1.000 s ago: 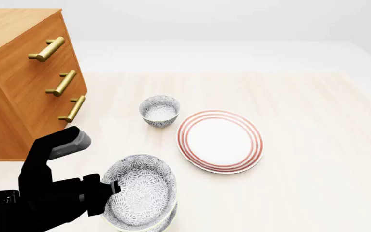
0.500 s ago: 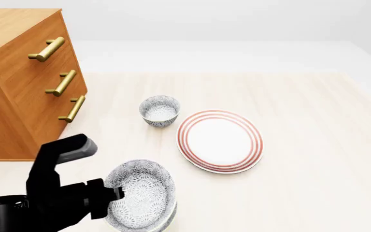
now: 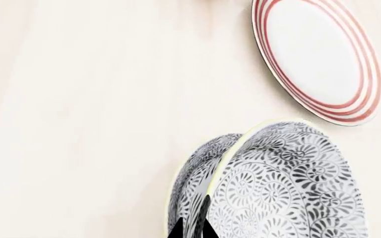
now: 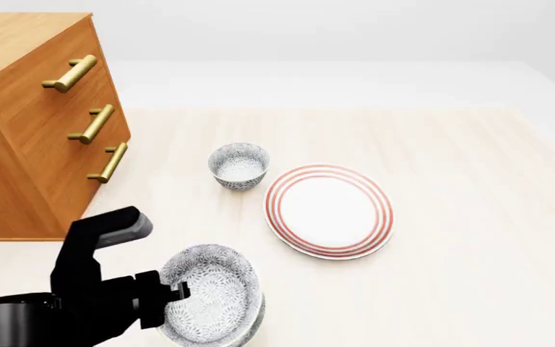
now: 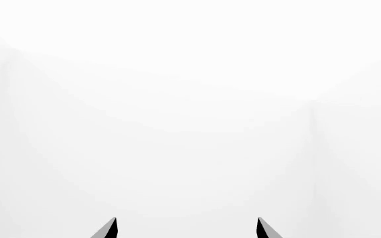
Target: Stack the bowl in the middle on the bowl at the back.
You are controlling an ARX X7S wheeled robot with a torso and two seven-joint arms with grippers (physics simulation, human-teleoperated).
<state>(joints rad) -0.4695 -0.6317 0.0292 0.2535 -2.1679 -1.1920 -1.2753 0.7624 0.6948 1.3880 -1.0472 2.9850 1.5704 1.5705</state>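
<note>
My left gripper (image 4: 173, 293) (image 3: 192, 229) is shut on the rim of the speckled middle bowl (image 4: 210, 289) (image 3: 289, 188). It holds the bowl tilted at the near left of the table. A look-alike bowl (image 4: 255, 325) (image 3: 189, 178) lies just under it, mostly hidden. The back bowl (image 4: 239, 165) stands upright and alone further away, left of the plate; the left wrist view does not show it. My right gripper (image 5: 186, 228) is open, with only blank white in front of it, and is outside the head view.
A wide white plate with red rings (image 4: 329, 210) (image 3: 319, 59) lies right of the back bowl. A wooden drawer chest with brass handles (image 4: 37, 123) stands at the table's left. My black left arm (image 4: 84, 267) crosses the near left corner.
My left arm has shifted a little to the right with the bowl in its grip. The held bowl now looks smaller and sits slightly lower in the head view. The back bowl and plate have not moved.
</note>
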